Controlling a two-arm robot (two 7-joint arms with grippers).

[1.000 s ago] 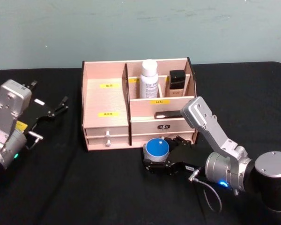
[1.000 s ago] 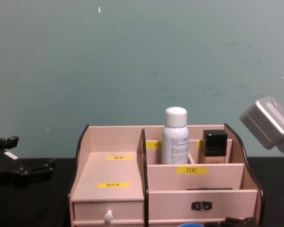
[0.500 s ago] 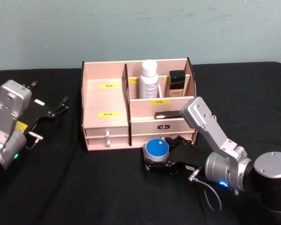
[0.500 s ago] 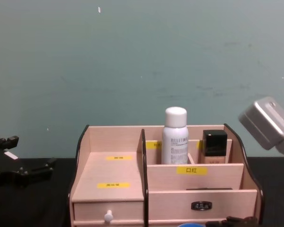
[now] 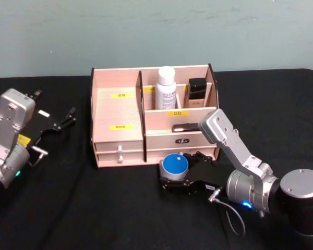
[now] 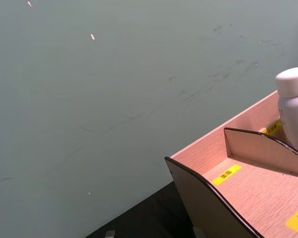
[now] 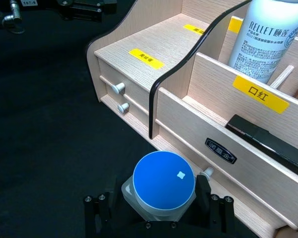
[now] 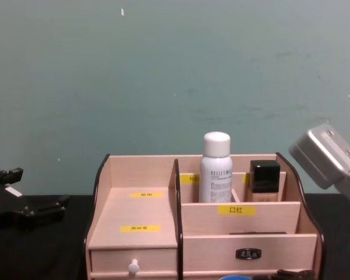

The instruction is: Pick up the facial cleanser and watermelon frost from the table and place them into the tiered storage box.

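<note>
In front of the box (image 5: 117, 112), the right gripper (image 5: 176, 182) has a blue-lidded jar (image 5: 175, 165) between its open jaws.
Jar low beside the drawers (image 5: 119, 150); left gripper (image 5: 56, 103) parked left, fingers spread; bottle (image 5: 166, 88) in a rear compartment.

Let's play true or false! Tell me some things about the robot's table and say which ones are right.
1. The white bottle stands inside the tiered storage box. True.
2. The blue-lidded jar sits on top of the box. False: it is in front of the box, between the right gripper's jaws.
3. The left gripper holds the white bottle. False: it is off to the box's left, holding nothing.
4. A dark-capped bottle stands beside the white bottle. True.
</note>
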